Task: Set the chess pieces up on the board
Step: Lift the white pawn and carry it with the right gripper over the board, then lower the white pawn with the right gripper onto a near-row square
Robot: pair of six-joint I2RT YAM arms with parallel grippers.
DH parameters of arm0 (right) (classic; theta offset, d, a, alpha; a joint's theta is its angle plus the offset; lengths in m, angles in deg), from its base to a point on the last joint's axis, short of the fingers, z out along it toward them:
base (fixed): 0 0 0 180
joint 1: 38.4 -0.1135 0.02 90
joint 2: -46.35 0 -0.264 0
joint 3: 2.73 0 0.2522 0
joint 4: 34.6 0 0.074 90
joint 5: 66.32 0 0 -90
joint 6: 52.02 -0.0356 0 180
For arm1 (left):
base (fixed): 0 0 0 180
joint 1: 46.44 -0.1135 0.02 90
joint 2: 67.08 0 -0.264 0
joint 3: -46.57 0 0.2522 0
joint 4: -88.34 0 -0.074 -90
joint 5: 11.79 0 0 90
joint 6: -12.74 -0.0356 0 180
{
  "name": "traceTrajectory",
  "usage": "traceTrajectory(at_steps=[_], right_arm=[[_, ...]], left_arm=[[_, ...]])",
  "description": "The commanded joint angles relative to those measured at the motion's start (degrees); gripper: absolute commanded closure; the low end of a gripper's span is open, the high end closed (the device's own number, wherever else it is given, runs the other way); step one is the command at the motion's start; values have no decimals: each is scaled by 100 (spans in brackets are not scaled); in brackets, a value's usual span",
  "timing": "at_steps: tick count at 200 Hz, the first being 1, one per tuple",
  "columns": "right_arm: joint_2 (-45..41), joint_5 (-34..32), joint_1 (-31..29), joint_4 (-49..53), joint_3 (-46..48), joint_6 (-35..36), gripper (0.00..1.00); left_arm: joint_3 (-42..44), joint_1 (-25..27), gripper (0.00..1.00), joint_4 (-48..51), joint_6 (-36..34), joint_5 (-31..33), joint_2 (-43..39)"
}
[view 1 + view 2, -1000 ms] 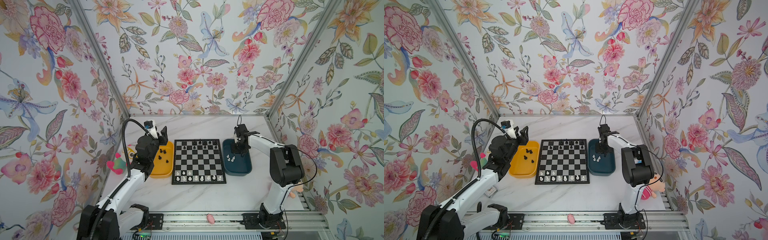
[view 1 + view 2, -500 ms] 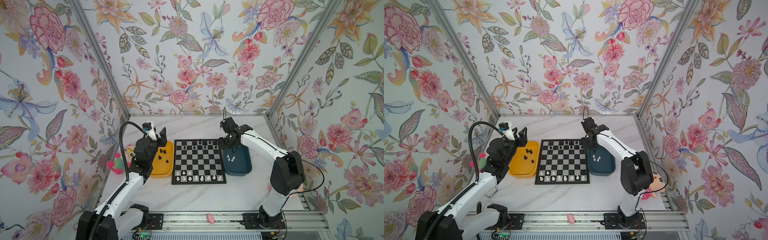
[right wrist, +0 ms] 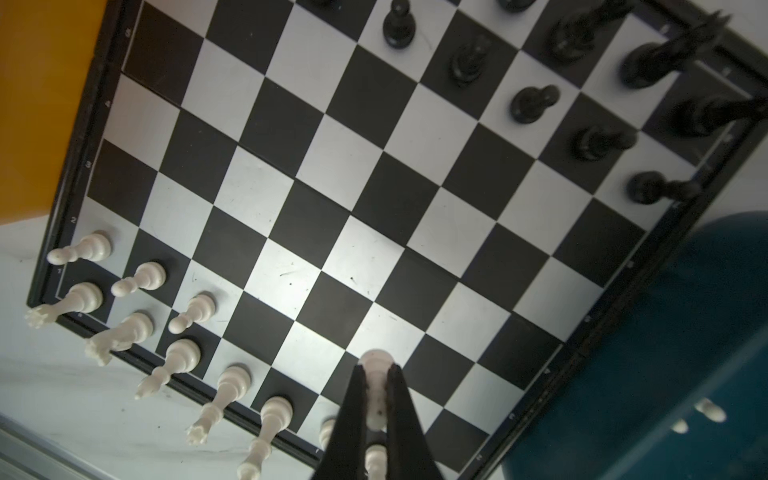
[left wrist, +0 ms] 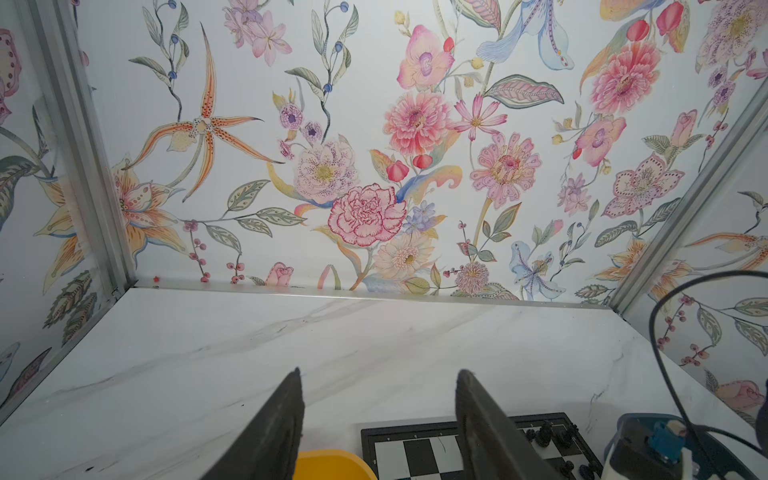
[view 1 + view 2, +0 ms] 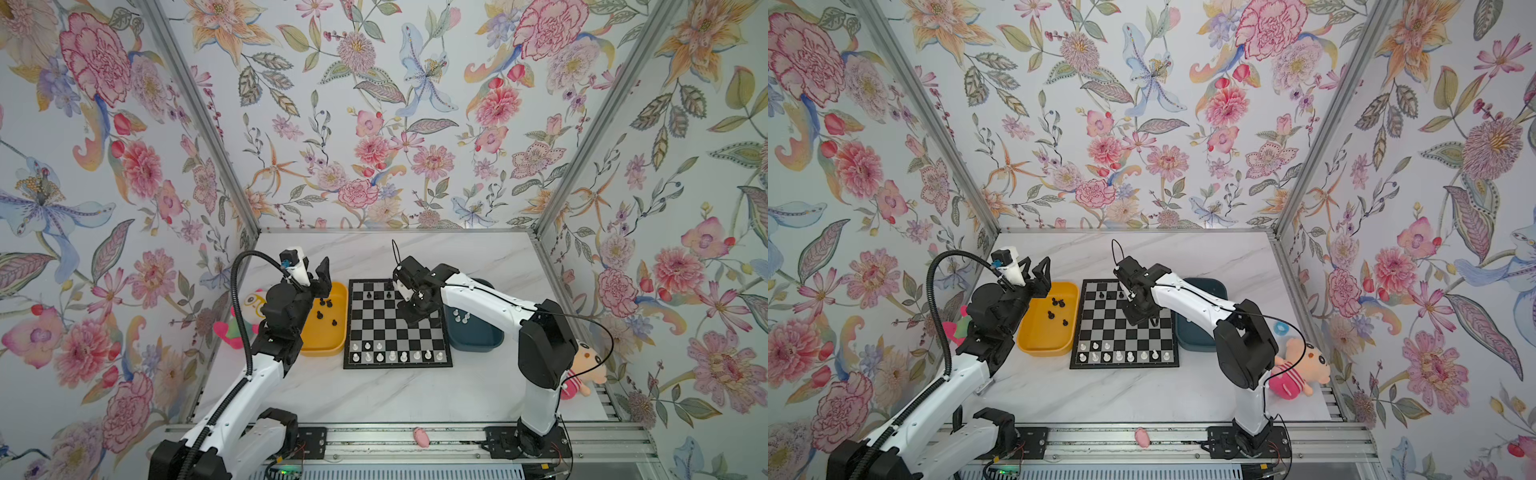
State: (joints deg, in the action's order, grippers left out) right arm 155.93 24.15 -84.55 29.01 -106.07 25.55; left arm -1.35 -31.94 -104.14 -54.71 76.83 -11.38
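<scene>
- Hanging in the right claw, a white pawn is clamped between the two pads, and its rounded end pokes past the tips.
- That pawn sits over the board, on the side nearer the blue tray. I cannot tell whether it touches a square.
- The tight pinch probably keeps such a small, smooth piece from twisting on its way down.
- White pieces stand along the board's near edge, with only a few pawns in front of them. My guess is that the held pawn is meant for a gap in that row.
- Black pieces stand at the far edge, so each colour keeps its own end.
- Spare white pieces lie in the blue tray beside the right arm, and spare black pieces lie in the yellow tray beside the left arm, so each arm's supply is close to it.
- The left claw is raised over the far end of the yellow tray with its jaws apart and nothing between them. It is likely kept off the board so the right arm has room.
</scene>
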Motion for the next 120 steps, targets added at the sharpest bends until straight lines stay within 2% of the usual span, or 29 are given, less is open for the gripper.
traceTrajectory(at_steps=[1,120], right_arm=[[150,146,-168,162,-156,-93,94],[477,249,-637,-34,-165,-184,95]], left_arm=[[104,-69,40,-118,68,-155,-131],[190,-84,40,-48,100,-207,-401]])
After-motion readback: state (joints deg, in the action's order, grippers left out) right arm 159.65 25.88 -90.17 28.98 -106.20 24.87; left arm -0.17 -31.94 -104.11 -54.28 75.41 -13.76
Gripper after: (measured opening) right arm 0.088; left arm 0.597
